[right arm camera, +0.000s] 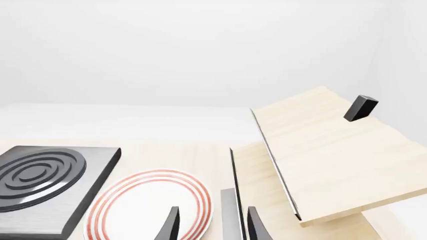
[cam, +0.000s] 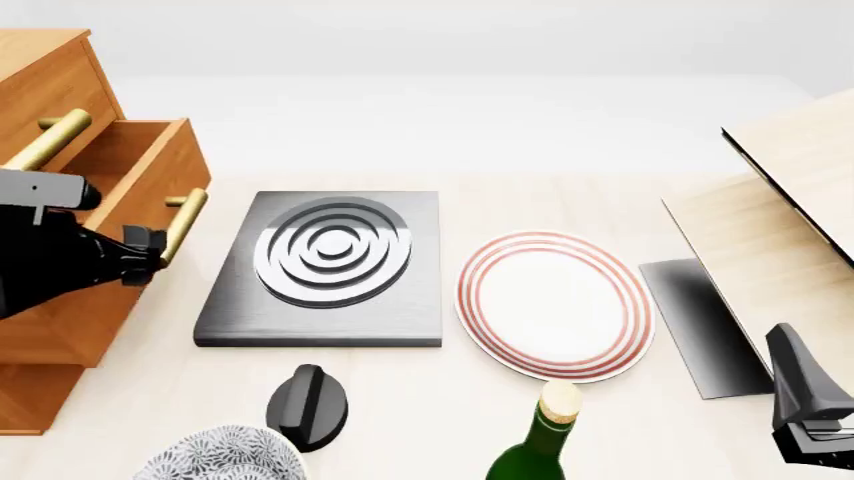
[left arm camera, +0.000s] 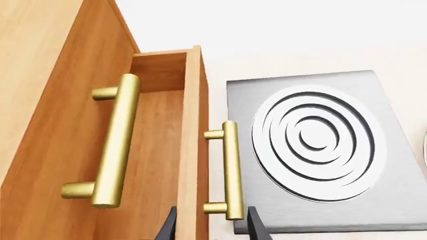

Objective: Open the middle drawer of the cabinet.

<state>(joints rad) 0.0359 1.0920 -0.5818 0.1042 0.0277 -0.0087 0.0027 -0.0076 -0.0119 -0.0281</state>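
The cabinet (cam: 54, 310) stands at the left. Its middle drawer (cam: 158, 165) is pulled out, and its inside shows. The drawer's brass handle (cam: 184, 225) points toward the table's middle. My left gripper (cam: 155, 246) is at that handle, open, with its fingers on either side of the handle's near end. In the left wrist view the handle (left arm camera: 231, 170) and the drawer front (left arm camera: 192, 150) lie between the fingertips of the left gripper (left arm camera: 212, 229). The upper drawer's handle (left arm camera: 117, 140) is beside it. My right gripper (cam: 798, 390) is open and empty at the front right, and shows in its wrist view (right arm camera: 212, 225).
A dark slab with a ringed burner (cam: 327, 265) lies right of the drawer. To its right is a red-rimmed plate (cam: 554, 305). A black knob (cam: 307, 405), a patterned bowl (cam: 220, 455) and a green bottle (cam: 541, 445) are at the front. Pale boards (cam: 787, 230) stand at the right.
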